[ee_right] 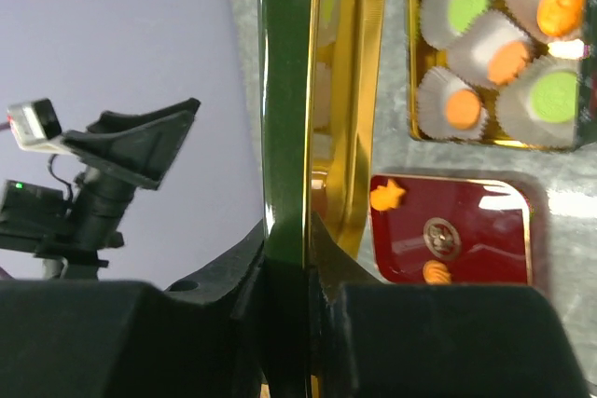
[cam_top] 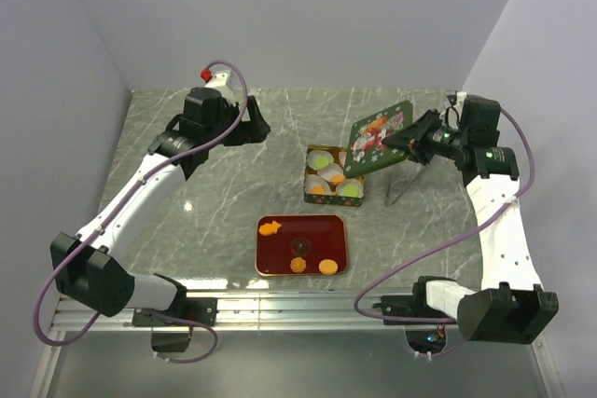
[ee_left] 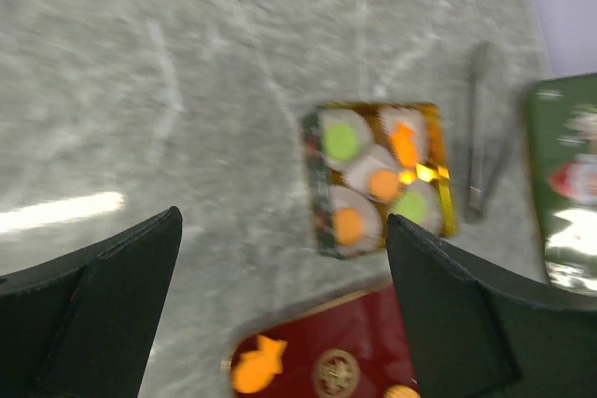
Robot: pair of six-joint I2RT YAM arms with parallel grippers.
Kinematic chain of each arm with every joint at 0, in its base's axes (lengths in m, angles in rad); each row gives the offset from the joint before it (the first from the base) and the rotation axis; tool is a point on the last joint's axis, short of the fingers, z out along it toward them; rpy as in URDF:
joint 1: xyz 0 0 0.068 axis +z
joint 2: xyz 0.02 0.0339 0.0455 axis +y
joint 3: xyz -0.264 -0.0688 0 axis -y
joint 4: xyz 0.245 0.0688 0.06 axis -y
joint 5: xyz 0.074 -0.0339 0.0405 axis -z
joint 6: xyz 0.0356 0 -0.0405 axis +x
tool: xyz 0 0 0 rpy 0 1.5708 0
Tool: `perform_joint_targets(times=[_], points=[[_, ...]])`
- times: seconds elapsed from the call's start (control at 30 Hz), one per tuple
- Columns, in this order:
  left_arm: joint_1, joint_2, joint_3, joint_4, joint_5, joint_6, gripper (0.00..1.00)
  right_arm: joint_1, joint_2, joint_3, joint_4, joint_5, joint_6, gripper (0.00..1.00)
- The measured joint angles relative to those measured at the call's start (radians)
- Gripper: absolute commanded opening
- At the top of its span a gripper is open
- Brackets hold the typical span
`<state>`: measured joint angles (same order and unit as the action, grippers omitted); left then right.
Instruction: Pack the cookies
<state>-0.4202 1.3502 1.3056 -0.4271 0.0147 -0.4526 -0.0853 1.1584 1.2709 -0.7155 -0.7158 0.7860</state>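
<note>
A small patterned tin (cam_top: 309, 174) in the middle of the table holds several cookies (ee_left: 341, 142) in white paper cups: green and orange discs and an orange fish. Just in front of it, a red tray (cam_top: 280, 253) carries an orange fish cookie (cam_top: 270, 226) and two orange cookies (cam_top: 327, 267). My left gripper (cam_top: 256, 126) hovers high, left of the tin, open and empty (ee_left: 284, 221). To the right of the tin, above the table, the green tin lid (cam_top: 378, 137) is held on edge, with my right gripper (ee_right: 286, 230) shut on its rim.
Metal tongs (cam_top: 396, 184) lie on the marble table right of the tin, below the raised lid; they also show in the left wrist view (ee_left: 480, 137). Grey walls close in the left, back and right sides.
</note>
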Motion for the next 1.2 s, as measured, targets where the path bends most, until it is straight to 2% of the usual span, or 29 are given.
perform_joint_targets(times=[0.1,0.23,0.4,0.63,0.83,1.2], points=[[0.0,0.001,-0.057,0.057,0.098,-0.072,0.96,0.007,-0.005,-0.055,0.019,-0.003,-0.002,0.0],[0.0,0.025,-0.136,0.146,0.224,-0.166,0.9,0.018,0.021,-0.071,0.03,-0.005,-0.007,0.0],[-0.014,0.163,-0.117,0.183,0.295,-0.198,0.83,0.02,0.024,-0.071,0.041,-0.005,-0.018,0.0],[-0.087,0.435,0.083,0.084,0.285,-0.164,0.8,0.02,0.012,-0.066,0.001,0.041,-0.042,0.0],[-0.145,0.571,0.19,0.008,0.267,-0.134,0.78,0.014,-0.034,-0.014,-0.108,0.135,-0.082,0.0],[-0.183,0.743,0.355,-0.134,0.14,-0.109,0.6,0.008,-0.137,0.006,-0.197,0.195,-0.12,0.0]])
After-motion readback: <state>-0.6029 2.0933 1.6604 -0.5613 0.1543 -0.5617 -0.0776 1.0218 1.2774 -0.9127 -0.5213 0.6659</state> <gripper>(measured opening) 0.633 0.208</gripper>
